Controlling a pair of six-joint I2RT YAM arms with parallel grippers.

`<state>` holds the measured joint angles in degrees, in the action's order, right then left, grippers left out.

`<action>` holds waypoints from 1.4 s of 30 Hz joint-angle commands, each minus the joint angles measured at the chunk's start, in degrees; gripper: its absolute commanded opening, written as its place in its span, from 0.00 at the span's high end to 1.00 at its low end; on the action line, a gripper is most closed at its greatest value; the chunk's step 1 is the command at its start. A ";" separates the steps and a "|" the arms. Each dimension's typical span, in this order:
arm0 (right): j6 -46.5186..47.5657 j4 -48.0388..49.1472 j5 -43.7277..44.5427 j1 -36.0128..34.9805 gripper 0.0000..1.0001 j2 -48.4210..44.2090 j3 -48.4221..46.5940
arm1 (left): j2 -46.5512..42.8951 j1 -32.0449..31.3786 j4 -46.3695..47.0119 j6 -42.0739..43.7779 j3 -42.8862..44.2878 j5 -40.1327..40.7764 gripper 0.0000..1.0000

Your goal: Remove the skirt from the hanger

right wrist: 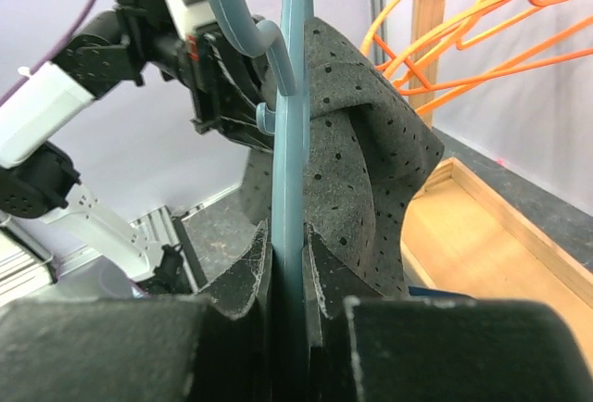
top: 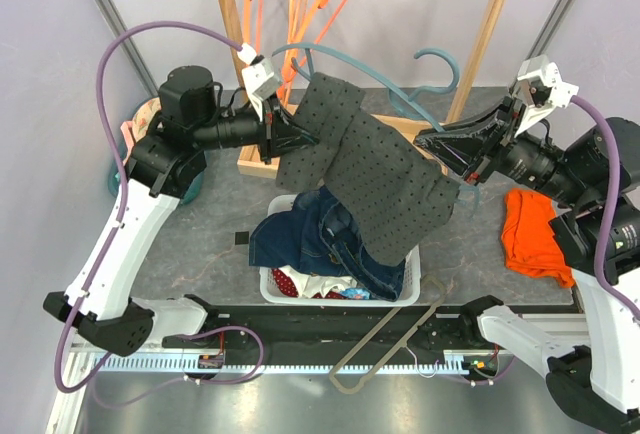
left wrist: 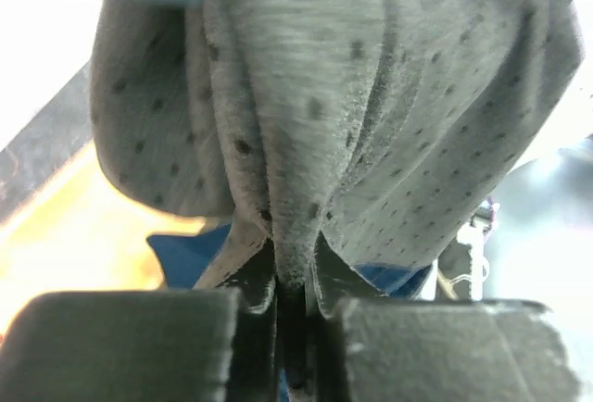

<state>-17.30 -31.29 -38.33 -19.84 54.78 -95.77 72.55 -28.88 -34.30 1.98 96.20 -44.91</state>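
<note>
A grey dotted garment (top: 385,184) hangs on a grey-blue hanger (top: 360,69) held in the air over the basket. My left gripper (top: 308,137) is shut on a fold of that grey garment (left wrist: 306,96), pinched between the fingertips (left wrist: 295,263). My right gripper (top: 425,139) is shut on the grey-blue hanger's bar (right wrist: 295,96), which runs upright between its jaws (right wrist: 289,235). A patch of a dark red, white-dotted cloth (top: 290,281) shows in the basket, mostly buried. Several orange hangers (top: 300,4) hang on the rack.
A white basket (top: 412,289) under the garment holds blue denim clothes (top: 310,234). The wooden rack (top: 480,44) stands behind it. An orange cloth (top: 530,234) lies at the right. A brown hanger (top: 390,339) lies near the front edge.
</note>
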 commanded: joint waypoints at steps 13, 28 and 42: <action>8.59 2.46 14.67 -0.20 1.00 -4.59 11.20 | 7.69 2.59 6.87 -8.82 32.43 -2.38 0.98; 6.75 -6.85 35.51 -0.12 1.00 4.54 5.77 | 6.20 8.23 16.46 -18.41 32.56 -7.39 0.98; 4.38 -6.33 40.69 -0.12 1.00 9.28 -0.29 | 3.47 4.11 13.49 -16.07 16.06 -6.09 0.98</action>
<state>-11.18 -39.97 -1.78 -20.03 61.89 -91.50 77.28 -22.04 -19.68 -17.28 118.48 -52.82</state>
